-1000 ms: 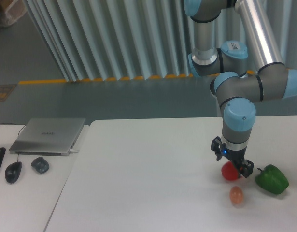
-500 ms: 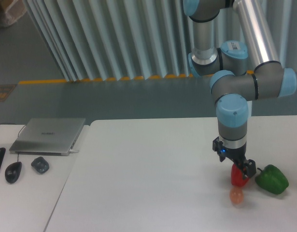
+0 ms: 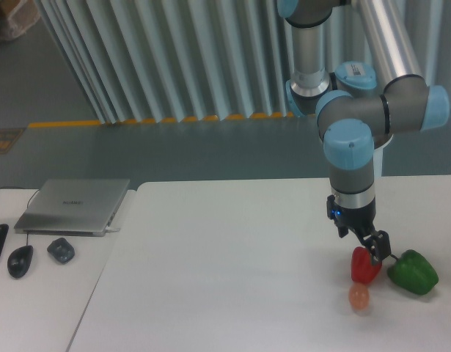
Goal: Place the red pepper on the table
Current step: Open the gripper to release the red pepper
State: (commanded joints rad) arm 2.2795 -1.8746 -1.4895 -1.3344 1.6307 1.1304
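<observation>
Gripper [image 3: 372, 249]: pointing down, fingers clamped on the top of the red pepper.
Red pepper [image 3: 364, 267]: upright in the gripper at the right side of the table [image 3: 225, 279]; contact with the surface cannot be determined.
Green pepper [image 3: 413, 272]: on the table, just right of the red pepper.
Orange egg-shaped object [image 3: 358, 296]: on the table, just in front of the red pepper.
Laptop [image 3: 73, 205]: closed, on the adjoining desk at left.

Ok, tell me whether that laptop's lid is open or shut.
Shut. The laptop lies flat on the side desk, its silver lid down, with no screen or keys showing.
</observation>
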